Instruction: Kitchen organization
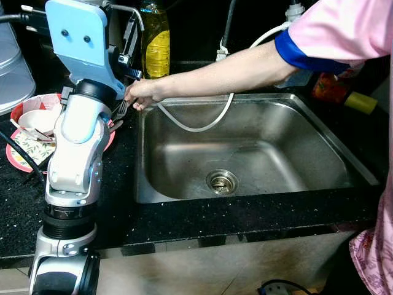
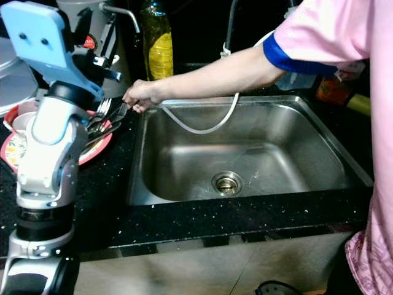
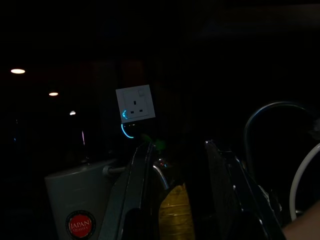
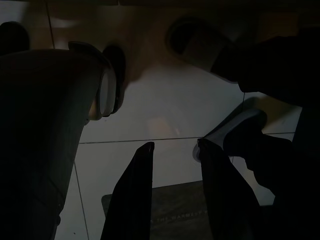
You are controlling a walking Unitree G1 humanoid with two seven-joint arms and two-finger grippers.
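Note:
My left arm stands raised over the black counter, left of the steel sink (image 1: 307,106). Its gripper (image 3: 175,145) is open and holds nothing; it points toward a yellow dish-soap bottle (image 1: 156,52) at the back. A person's hand (image 1: 142,93) reaches across the sink's far left corner and touches a fork at the edge of a pink plate (image 2: 98,147). A small bowl (image 1: 38,120) sits on the same plate. My right gripper (image 4: 175,145) hangs idle over the tiled floor, open and holding nothing.
A white hose (image 1: 202,128) loops into the sink above the drain (image 1: 221,181). A white jug with a red label (image 3: 80,200) stands behind the plate. A clear lid (image 1: 12,67) is at far left. A red packet (image 1: 331,89) lies right of the sink.

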